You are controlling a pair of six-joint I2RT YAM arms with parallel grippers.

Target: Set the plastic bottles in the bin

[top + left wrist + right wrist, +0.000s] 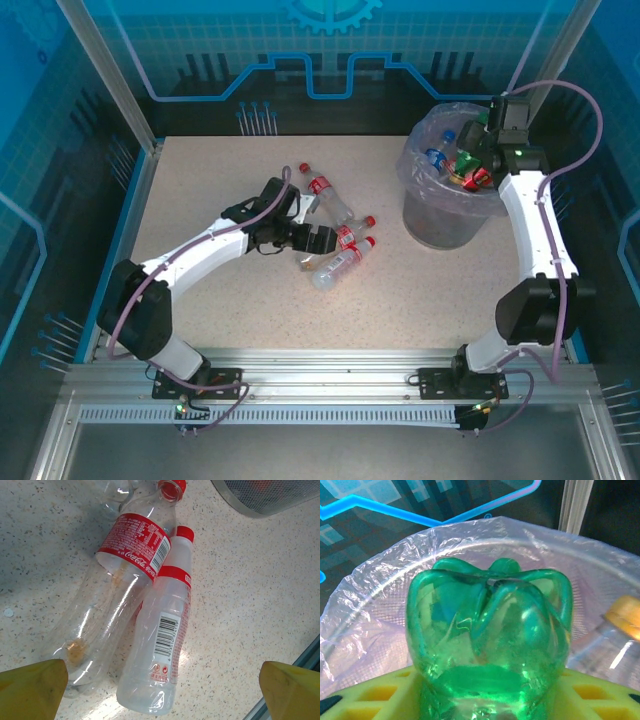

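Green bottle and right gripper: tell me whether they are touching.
Touching. Right wrist view: the green bottle sits wedged in the right gripper, flush against both yellow fingers.

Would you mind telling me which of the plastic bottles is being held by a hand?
The green bottle, clamped in the right hand above the bin. The clear red-capped bottles near the left hand lie loose on the table.

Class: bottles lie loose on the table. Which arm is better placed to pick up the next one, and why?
Left. The left fingers are open right by two red-labelled bottles. The right fingers hold a green bottle over the bin.
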